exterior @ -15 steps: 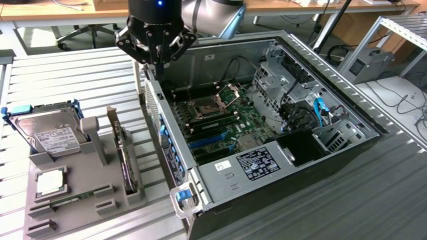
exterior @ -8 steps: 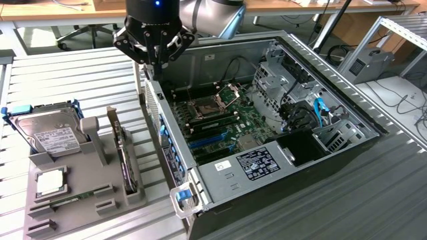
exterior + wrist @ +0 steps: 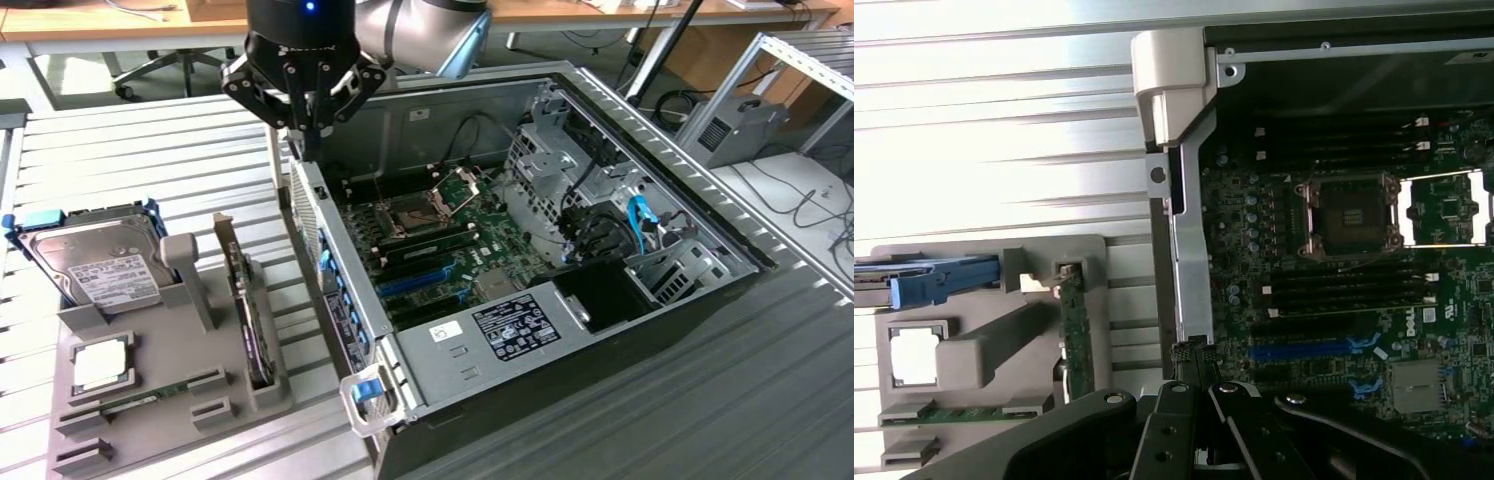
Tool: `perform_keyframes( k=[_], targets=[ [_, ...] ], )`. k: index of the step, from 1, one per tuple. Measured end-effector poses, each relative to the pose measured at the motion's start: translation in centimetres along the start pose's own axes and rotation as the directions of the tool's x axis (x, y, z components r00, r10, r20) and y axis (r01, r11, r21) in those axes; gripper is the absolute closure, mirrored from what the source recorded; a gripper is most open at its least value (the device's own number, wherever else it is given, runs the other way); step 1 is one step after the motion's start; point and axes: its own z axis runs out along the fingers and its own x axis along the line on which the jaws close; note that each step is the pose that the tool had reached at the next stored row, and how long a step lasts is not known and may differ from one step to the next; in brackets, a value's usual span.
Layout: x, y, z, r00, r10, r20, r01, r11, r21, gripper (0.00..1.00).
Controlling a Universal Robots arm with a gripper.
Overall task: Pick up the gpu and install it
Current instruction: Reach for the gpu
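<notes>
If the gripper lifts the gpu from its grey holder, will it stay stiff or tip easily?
The gpu is a thin flat board, so probably stiff and light. Standing on edge in the grey holder, it may tip once freed. Its exposed parts look fragile.

So right under the gripper (image 3: 310, 140) is the rear wall of an open black-and-silver metal computer case (image 3: 400, 130), lying on a slatted grey metal table (image 3: 134, 150). Inside it, below the gripper and toward the exterior view's right, there's a green motherboard (image 3: 447, 245) with a square CPU socket (image 3: 407, 212), metal frame flipped open, plus blue expansion slots (image 3: 414, 285). Well off on the gripper's other side, a grey plastic holder tray (image 3: 187, 285) carries a silver hard drive with white label and blue frame (image 3: 100, 268), a square silver processor chip (image 3: 100, 368) and a narrow green memory strip (image 3: 140, 400).
</notes>
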Motion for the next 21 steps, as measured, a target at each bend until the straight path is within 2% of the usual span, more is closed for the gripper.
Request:
perform_keyframes(
  k=[21],
  targets=[
    [0.57,-0.04,-0.02,1.0000,0.000,-0.0001,0.000,1.0000,0.0000,0.89]
  ],
)
